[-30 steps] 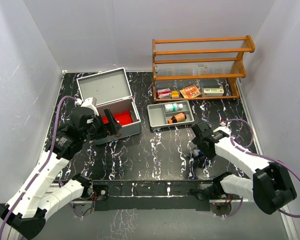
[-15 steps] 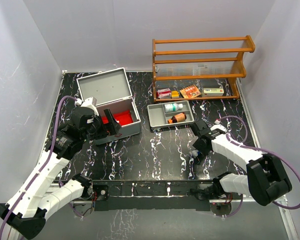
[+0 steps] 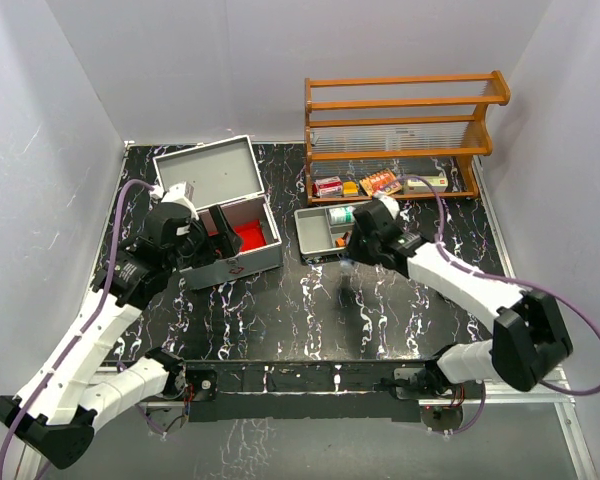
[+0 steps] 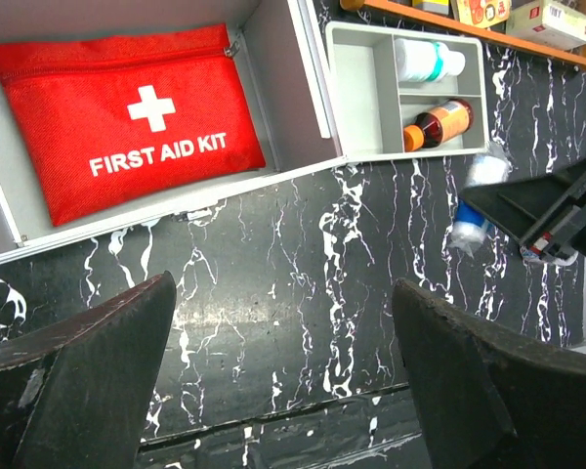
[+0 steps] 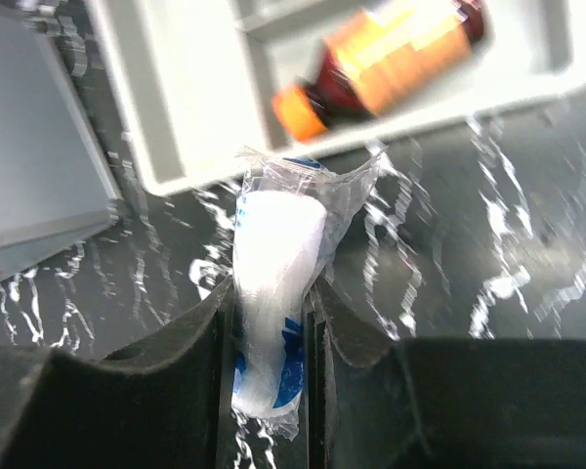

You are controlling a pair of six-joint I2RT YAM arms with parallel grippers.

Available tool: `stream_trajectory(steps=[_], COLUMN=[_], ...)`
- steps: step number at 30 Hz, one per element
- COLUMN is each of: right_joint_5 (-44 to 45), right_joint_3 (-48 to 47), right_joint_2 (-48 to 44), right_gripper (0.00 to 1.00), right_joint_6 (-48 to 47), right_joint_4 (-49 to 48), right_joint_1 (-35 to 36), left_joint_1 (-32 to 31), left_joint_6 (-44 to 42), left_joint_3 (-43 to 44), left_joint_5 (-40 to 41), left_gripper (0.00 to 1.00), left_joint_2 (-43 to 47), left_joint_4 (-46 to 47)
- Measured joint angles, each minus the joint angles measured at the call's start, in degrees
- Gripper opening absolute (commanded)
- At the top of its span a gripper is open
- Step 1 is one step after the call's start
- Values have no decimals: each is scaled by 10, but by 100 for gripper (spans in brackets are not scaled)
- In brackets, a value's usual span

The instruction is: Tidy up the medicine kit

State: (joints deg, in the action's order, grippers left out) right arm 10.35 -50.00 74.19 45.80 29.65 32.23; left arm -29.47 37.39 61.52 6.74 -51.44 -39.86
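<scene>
Right gripper (image 5: 272, 327) pinches my wrapped gauze roll (image 5: 273, 244) at the grey tray (image 5: 176, 127) rim; brown bottle (image 5: 381, 54) at 1 o'clock. Left gripper (image 4: 273, 332) spread wide, first aid pouch (image 4: 127, 117) at 11. Right arm has come up from nearer the table's front.

End effector (image 5: 271, 327) grips wrapped gauze roll (image 5: 273, 256) near grey tray (image 5: 181, 93).

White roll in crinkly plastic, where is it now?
Right wrist view: the white roll is pinched in the right gripper, just before the gray tray's near edge, by the orange bottle.
</scene>
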Motion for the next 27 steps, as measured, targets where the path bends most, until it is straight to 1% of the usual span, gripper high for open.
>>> stream_trajectory(steps=[4,9,17,21,24,26,27], right_joint_5=[-9,-20,-29,-19,-13,-11,-10], right_joint_3=[-78,-159,-251,-284,-291,-297,-303], right_joint_2=[74,177,318,366,378,384,388], right_gripper=[23,23,24,25,27,32,36], right_joint_6=[-61,-137,-215,-240,-254,-261,-265], right_joint_4=[-45,-82,-107,-105,-99,-91,-84], right_joint_1=[25,33,34,34,34,34,34], left_joint_1=[0,0,0,0,0,0,0], left_joint_6=[3,6,12,12,12,12,12], left_joint_3=[12,28,34,34,34,34,34], left_joint_5=[2,8,10,10,8,5,3], left_gripper=[91,91,91,91,91,91,91], left_joint_2=[-6,-5,-2,-2,-2,-3,-3], left_joint_4=[3,0,-11,-12,-12,-12,-12])
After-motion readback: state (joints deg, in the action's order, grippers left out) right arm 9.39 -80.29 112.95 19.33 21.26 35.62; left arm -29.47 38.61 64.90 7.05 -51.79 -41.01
